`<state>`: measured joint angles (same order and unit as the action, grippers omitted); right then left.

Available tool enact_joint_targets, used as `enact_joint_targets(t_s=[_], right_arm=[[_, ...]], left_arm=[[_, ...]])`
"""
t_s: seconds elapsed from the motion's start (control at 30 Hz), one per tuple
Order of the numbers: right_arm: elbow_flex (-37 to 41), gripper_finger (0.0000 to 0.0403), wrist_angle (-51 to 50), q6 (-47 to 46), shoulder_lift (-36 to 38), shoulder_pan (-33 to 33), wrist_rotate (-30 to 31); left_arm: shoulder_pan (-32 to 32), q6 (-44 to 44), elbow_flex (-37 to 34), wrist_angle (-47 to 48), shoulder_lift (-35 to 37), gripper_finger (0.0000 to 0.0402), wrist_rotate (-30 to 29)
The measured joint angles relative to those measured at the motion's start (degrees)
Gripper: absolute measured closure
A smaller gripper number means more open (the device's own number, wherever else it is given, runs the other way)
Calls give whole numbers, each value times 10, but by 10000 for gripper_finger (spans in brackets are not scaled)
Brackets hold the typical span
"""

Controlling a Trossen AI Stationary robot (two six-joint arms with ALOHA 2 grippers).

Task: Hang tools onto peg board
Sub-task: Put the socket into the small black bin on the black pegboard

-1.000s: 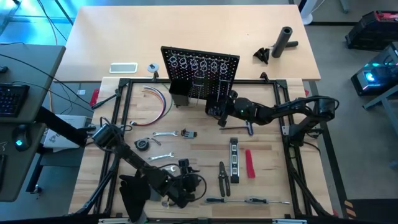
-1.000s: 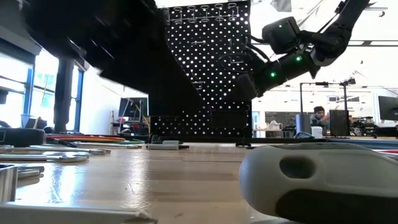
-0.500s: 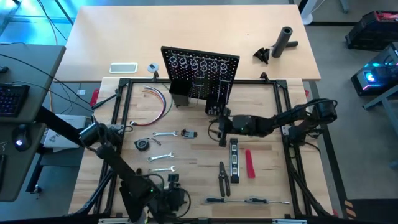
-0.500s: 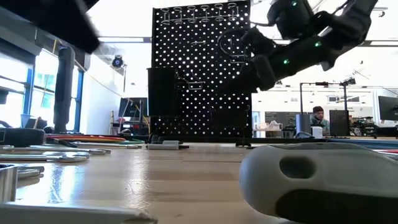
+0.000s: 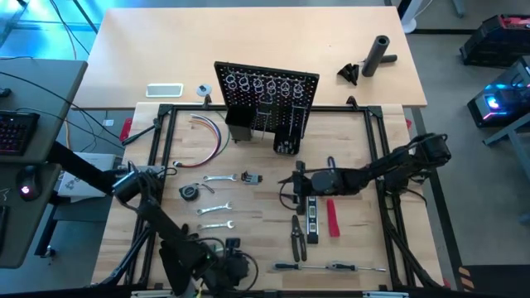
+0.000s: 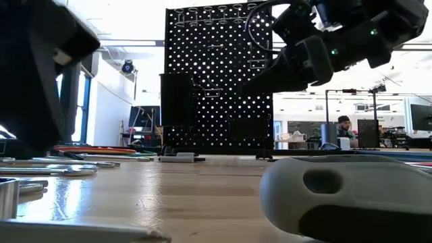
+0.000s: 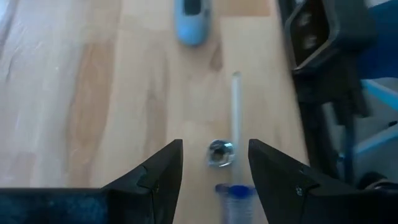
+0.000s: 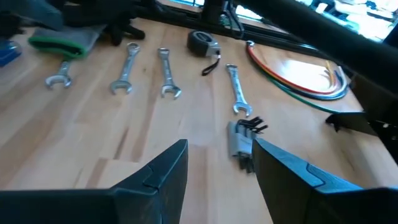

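The black peg board stands upright at the table's far side, silver rings along its top. Wrenches, a tape measure, a black level, a red-handled tool, pliers and screwdrivers lie flat on the table. My right gripper hangs open above the table's middle, near the level's far end, holding nothing. The right wrist view looks over the wrenches. My left gripper is open near the front edge, above a blue-handled tool with a silver shaft.
A bundle of coloured wires lies at the far left. A black cylinder and a phone sit on the table behind the peg board. A black frame rims the work area. A pale handle fills the low view's foreground.
My right gripper has swung away from the peg board toward the table's near edge and now hangs over the middle, still open. My left gripper has moved toward the near edge and a little left, turning as it went, also still open. No tool has moved.
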<state>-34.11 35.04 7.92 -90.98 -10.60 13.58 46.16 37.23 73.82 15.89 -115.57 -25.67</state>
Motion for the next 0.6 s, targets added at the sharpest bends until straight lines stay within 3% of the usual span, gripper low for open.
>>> enact_joint_targets(t_s=[0.6], right_arm=[[0,228,-15,-6,0,-8,5]], left_arm=[[-8,6,0,3,-1,225,25]])
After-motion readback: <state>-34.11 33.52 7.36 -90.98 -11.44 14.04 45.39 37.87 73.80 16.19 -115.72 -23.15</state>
